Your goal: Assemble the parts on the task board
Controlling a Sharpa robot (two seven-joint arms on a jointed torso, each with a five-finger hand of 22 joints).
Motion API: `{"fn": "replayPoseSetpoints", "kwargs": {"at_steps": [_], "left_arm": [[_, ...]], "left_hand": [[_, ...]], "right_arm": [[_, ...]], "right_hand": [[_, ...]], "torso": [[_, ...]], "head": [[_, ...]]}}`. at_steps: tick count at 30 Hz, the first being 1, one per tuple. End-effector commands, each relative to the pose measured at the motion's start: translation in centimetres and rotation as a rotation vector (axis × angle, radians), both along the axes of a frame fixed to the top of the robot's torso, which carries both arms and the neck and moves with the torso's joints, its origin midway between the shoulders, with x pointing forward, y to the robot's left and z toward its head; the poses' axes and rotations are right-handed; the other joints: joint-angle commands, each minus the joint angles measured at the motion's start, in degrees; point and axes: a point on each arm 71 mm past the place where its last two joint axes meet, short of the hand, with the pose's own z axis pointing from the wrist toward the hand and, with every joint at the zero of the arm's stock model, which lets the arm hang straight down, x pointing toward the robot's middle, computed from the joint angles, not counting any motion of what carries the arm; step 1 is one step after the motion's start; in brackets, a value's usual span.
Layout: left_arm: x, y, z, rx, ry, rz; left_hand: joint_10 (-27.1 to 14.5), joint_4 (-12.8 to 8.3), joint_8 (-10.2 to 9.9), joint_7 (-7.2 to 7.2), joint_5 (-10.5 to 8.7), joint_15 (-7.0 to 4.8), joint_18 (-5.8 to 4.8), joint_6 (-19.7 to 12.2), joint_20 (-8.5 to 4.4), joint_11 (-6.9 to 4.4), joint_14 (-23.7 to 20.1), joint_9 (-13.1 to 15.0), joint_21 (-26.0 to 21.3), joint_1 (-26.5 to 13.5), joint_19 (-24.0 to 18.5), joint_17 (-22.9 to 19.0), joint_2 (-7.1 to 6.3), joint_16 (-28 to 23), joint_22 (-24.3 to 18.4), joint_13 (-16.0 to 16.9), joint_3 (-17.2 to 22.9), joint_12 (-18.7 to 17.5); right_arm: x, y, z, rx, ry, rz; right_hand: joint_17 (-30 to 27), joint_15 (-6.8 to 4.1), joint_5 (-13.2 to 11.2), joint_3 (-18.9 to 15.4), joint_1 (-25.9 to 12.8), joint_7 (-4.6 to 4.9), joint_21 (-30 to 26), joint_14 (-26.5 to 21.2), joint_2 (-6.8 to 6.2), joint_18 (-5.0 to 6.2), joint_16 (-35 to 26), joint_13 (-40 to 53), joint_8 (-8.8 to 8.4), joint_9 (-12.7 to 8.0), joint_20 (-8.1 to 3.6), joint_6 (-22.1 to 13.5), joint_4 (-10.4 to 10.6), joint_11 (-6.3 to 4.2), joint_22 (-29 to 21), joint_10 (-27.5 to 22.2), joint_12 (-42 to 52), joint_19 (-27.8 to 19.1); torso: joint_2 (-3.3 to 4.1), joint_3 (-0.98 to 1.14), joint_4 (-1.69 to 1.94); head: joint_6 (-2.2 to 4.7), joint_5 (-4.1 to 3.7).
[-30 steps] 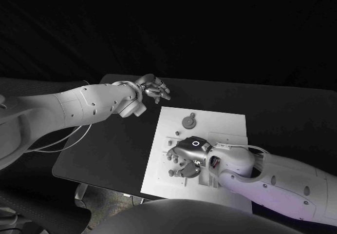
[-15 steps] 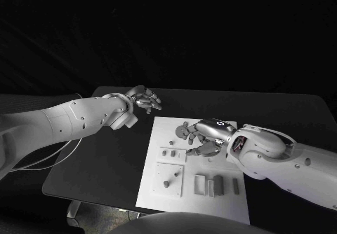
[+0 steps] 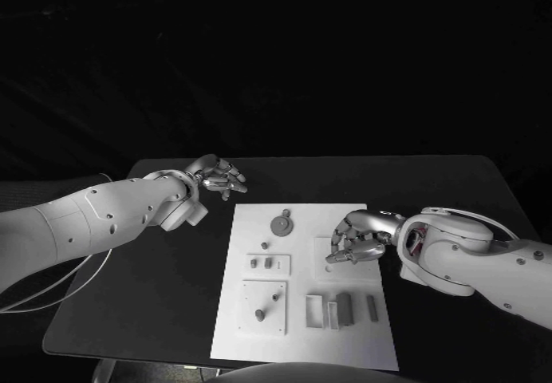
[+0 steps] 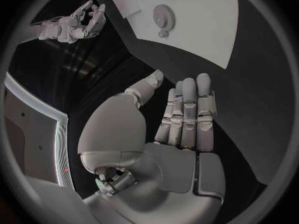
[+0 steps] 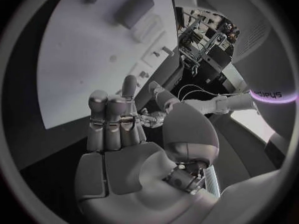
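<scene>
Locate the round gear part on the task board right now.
In the head view the round gear part lies near the far end of the task board, between the left robot hand and the right robot hand, touching neither.

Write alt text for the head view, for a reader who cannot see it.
A white task board lies on a black table with small grey parts on it, among them a round gear. The right robot hand hangs over the board's right side with nothing in it, while the left robot hand is raised, empty, beyond the board's far left corner.
</scene>
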Motion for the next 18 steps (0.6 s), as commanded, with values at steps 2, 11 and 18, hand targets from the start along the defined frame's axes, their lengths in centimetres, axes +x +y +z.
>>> {"fn": "replayPoseSetpoints", "kwargs": {"at_steps": [2,11,18], "left_arm": [[-0.1,-0.4,0.1,-0.005,-0.003,-0.011],[-0.4,-1.1,0.1,-0.015,0.000,-0.027],[-0.6,-1.3,0.0,-0.018,0.003,-0.033]], "left_hand": [[-0.3,0.4,0.2,0.44,-0.13,0.13,2.97,0.1,-0.45,-0.06,0.3,-0.1,-0.4,-0.6,0.0,0.1,0.16,-0.4,0.1,-0.1,-0.1,0.1],[-0.3,0.6,0.2,0.43,-0.13,0.13,2.98,0.1,-0.46,-0.07,0.3,-0.1,-0.4,-0.8,0.0,0.2,0.09,-0.4,0.1,-0.1,-0.1,0.1],[-0.3,0.6,0.2,0.42,-0.13,0.12,2.98,0.1,-0.47,-0.07,0.3,-0.1,-0.4,-0.9,0.0,0.2,0.08,-0.4,0.2,-0.1,-0.1,0.1]], "right_arm": [[-0.8,-2.0,-1.7,-0.077,0.178,-0.097],[-1.8,-3.7,-3.1,0.006,0.236,-0.247],[-2.6,-3.4,-3.9,-0.033,0.242,-0.232]], "right_hand": [[1.7,-0.63,0.2,0.6,-1.3,-0.20,1.3,-0.2,0.13,3.20,2.4,7.1,-0.48,0.4,-0.47,0.4,1.9,-0.21,1.3,-2.8,4.9,-0.3],[6.4,-0.43,0.4,0.4,1.5,0.16,5.3,-0.4,-1.99,3.20,7.8,13.3,-2.02,0.6,-1.51,-1.4,-2.4,0.05,2.0,-3.2,11.7,0.0],[7.4,1.40,0.4,1.6,1.1,1.84,4.1,-5.7,-4.89,3.20,6.9,18.1,-3.59,0.2,0.37,-3.3,-2.0,2.08,1.9,-13.2,16.0,-4.2]], "torso": [[-0.14,0.07,-0.18],[-0.20,-0.04,-0.37],[-0.54,-0.19,-0.59]], "head": [[-0.18,-0.93],[-0.97,-2.38],[-2.25,-2.44]]}}
